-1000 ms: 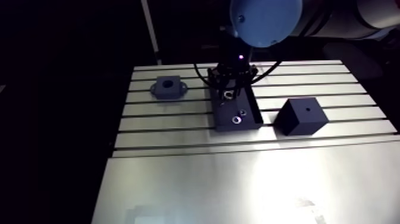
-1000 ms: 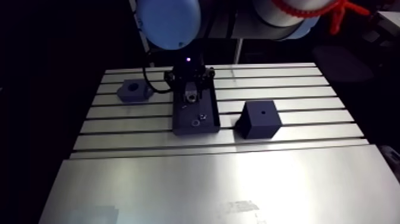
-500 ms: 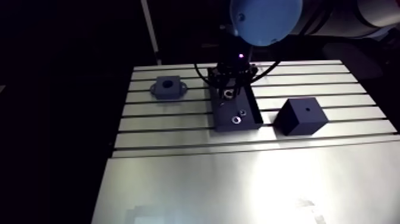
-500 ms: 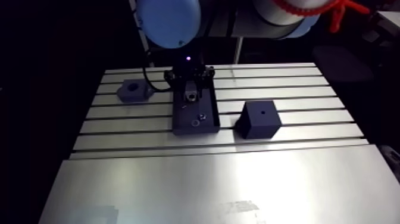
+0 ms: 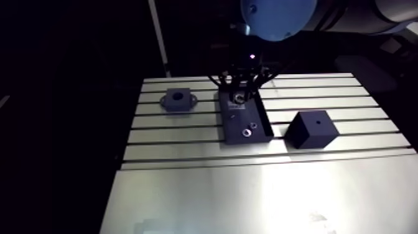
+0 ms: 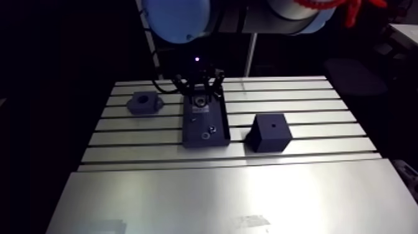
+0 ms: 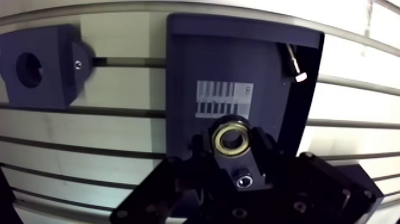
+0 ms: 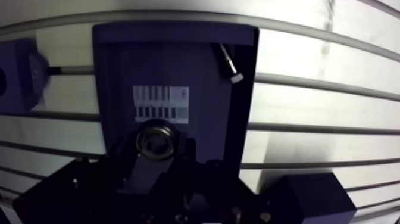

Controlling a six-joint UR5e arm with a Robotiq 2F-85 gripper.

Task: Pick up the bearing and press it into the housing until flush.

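A dark tray (image 5: 233,118) sat on the slotted table (image 5: 186,149), with a striped label (image 7: 224,98) on its floor and a small bolt (image 7: 293,64) lying in one corner. A dark cube (image 5: 313,129) with a tiny hole on top stood near the tray, not touching it.

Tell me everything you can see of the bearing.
The bearing is a small ring of shiny, yellowish metal with a round open bore, seen face-on in the wrist view. It sits between the gripper's two dark fingers, which press on its opposite sides. It is over the dark tray, with the tray's striped white label just ahead of it. Whether it rests on the tray floor or hangs clear of it cannot be told.
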